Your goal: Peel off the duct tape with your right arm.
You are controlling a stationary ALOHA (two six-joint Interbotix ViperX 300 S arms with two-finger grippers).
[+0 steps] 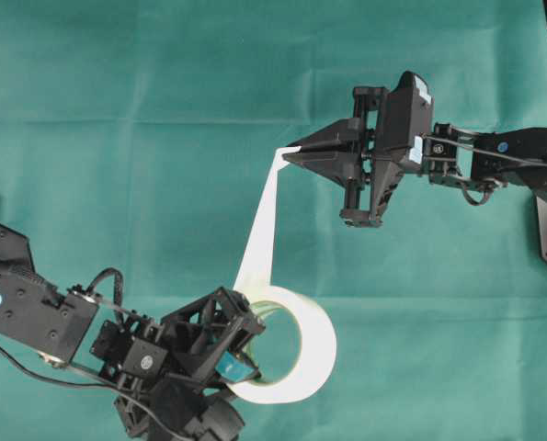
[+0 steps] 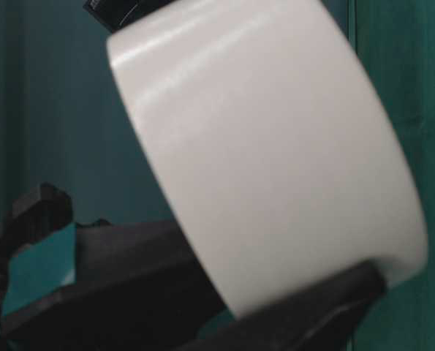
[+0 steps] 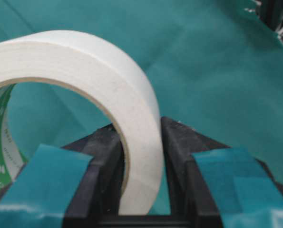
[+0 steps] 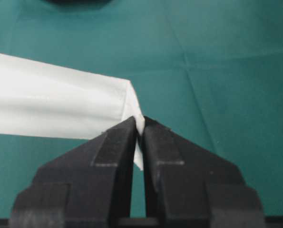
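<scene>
Status: peel is underway, not finished.

Duct tape roll [image 1: 291,344] is held up in the air over the lower part of the green cloth [image 1: 117,138], a bit right of centre, tilted. L gripper [image 3: 141,156] is clamped on the roll wall: one finger inside the ring, one outside, per the L wrist cam. Greenish printed core visible on the inner face. Low side cam is mostly filled by the roll's white outer face, gripper dark below it.

R gripper [image 1: 291,154] is up in the upper-right part of the cloth, well apart from the roll, jaws pinched tight on the free end of the strip [image 1: 259,230]. R wrist cam shows the tape corner folded and nipped right at the fingertips, so a thin bite, not a deep one.

Strip runs as one unbroken white band from the roll's top-left up to the R fingertips, looks taut-ish w/ a slight twist.

Done: end lifted, a good length pulled off. Left, imo: keep pulling away from the roll until enough is off. Strip is still attached to the roll.

Risk: shallow pinch could slip if tension jumps.
</scene>
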